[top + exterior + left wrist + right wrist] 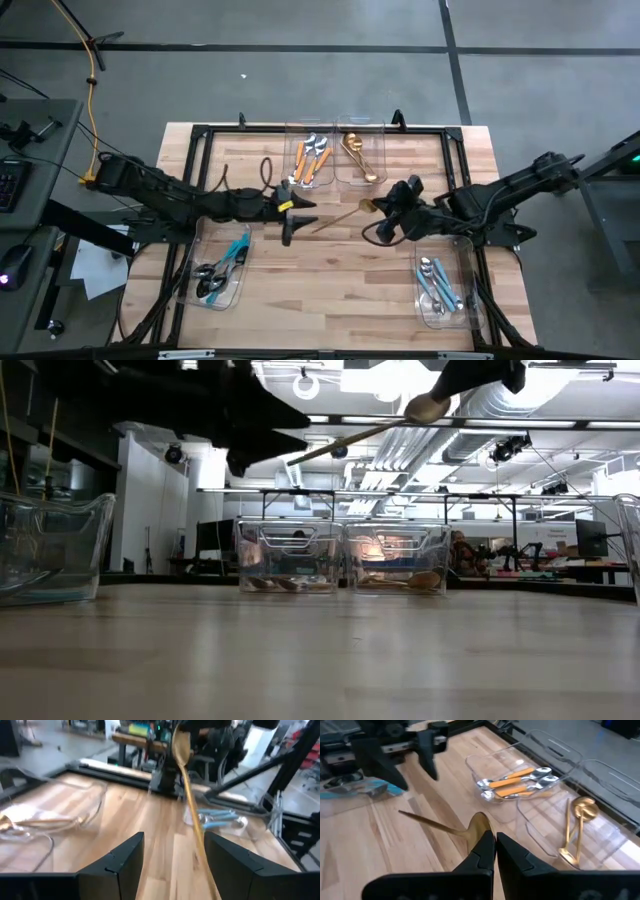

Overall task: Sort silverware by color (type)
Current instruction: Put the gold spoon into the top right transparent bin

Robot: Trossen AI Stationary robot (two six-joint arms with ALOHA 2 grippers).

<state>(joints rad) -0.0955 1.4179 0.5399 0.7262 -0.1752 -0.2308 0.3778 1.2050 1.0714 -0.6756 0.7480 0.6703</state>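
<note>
High view: right pincer (376, 208) clamped on gold spoon (340, 217) bowl; left pincer (297, 213) apart beside handle.

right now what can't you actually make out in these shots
- Gold spoon, right wrist view: the right gripper, shut on its bowl, hides a small part of the bowl.
- Left gripper, left wrist view: open; the frame's bottom edge cuts off the spoon's handle end, so contact cannot be told.
- Far bins, low view: the clear walls blur the contents; no count possible.
- Near-left bin, high view: the dark utensils overlap; too small to count.
</note>
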